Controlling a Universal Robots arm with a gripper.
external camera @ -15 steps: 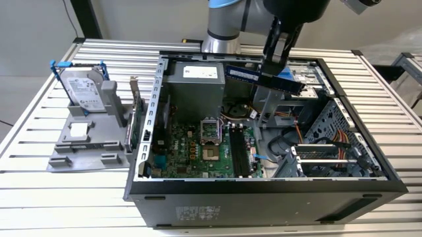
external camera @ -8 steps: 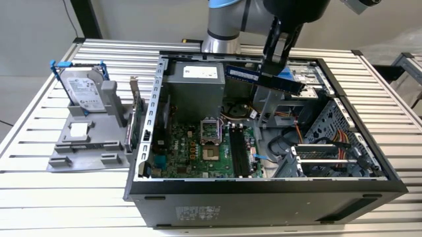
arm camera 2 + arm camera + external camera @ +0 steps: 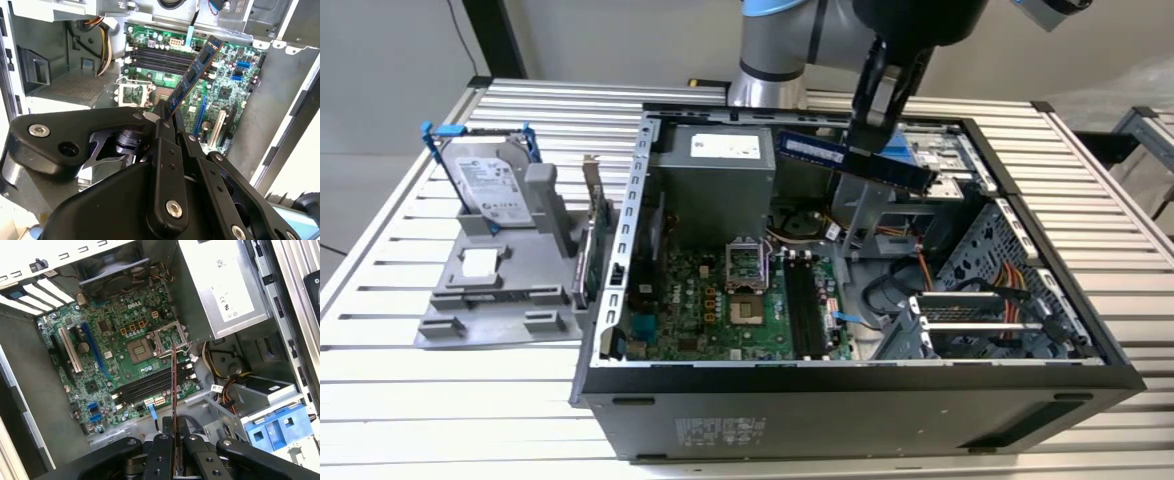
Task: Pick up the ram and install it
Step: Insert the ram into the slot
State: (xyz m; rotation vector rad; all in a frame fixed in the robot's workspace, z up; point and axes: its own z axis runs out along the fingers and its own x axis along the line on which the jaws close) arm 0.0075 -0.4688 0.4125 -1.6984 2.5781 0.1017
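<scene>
Slatted aluminium bench (image 3: 440,400), pale grey room behind. Open computer case (image 3: 854,410) mid-bench, motherboard (image 3: 720,300) exposed. Gripper (image 3: 870,140) above case, fingers (image 3: 162,457) clamped on ram (image 3: 914,175), which is held tilted in air over case interior. Hard drive (image 3: 494,185) upright in grey stand (image 3: 480,310) near bench edge at the exterior view's left.

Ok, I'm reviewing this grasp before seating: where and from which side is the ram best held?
Probably across its two flat faces near mid-length, coming from above its upper long edge. The ram is a thin stick, so that leaves the lower edge free for the slots. The hand grips it so.
</scene>
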